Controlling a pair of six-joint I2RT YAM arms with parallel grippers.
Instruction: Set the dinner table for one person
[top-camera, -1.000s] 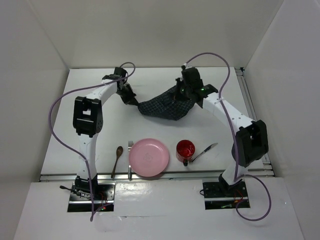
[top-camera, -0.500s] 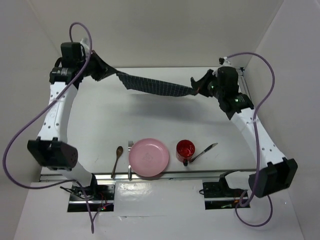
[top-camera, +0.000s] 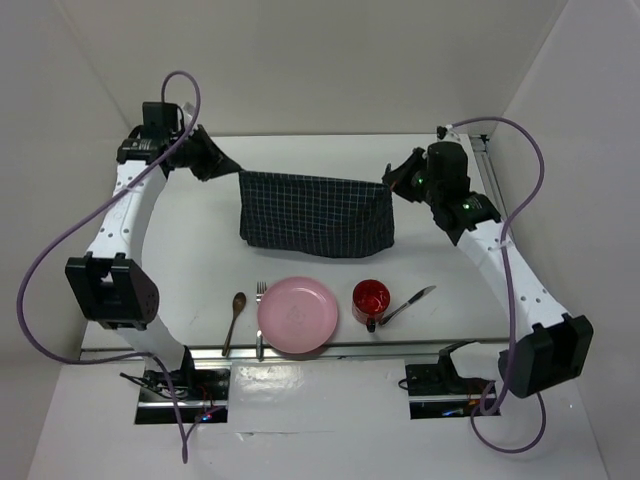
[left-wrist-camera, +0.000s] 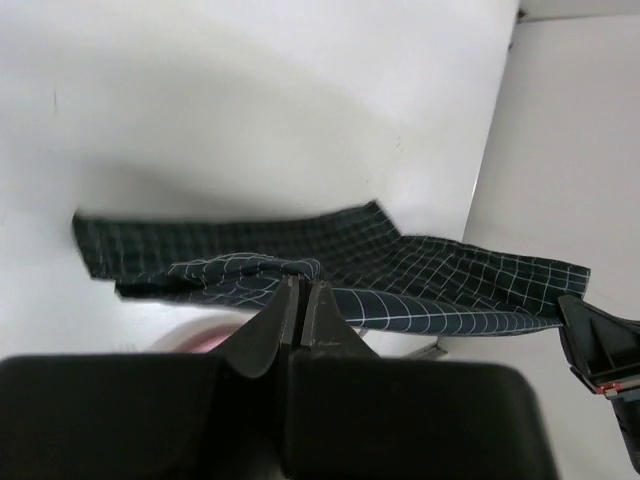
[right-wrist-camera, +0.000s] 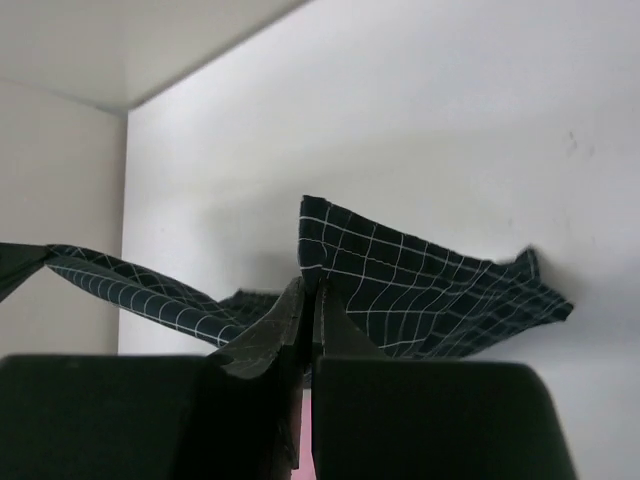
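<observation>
The dinner table (top-camera: 320, 160) is seen as a large, flat, matte-white rectangular top, lying level and widening toward 6 o'clock in the overhead view. Metal rails (top-camera: 430, 346) are shown along its 3 o'clock and 6 o'clock edges.

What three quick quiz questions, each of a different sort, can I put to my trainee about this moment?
1. True or false: the left gripper and the right gripper each pinch a corner of the checked placemat.
2. What stands just right of the pink plate? A: red cup. B: glass bowl. C: salt shaker.
3. How many utensils lie left of the plate?
Key: 1 true. 2 A. 3 two, the spoon and the fork.
</observation>
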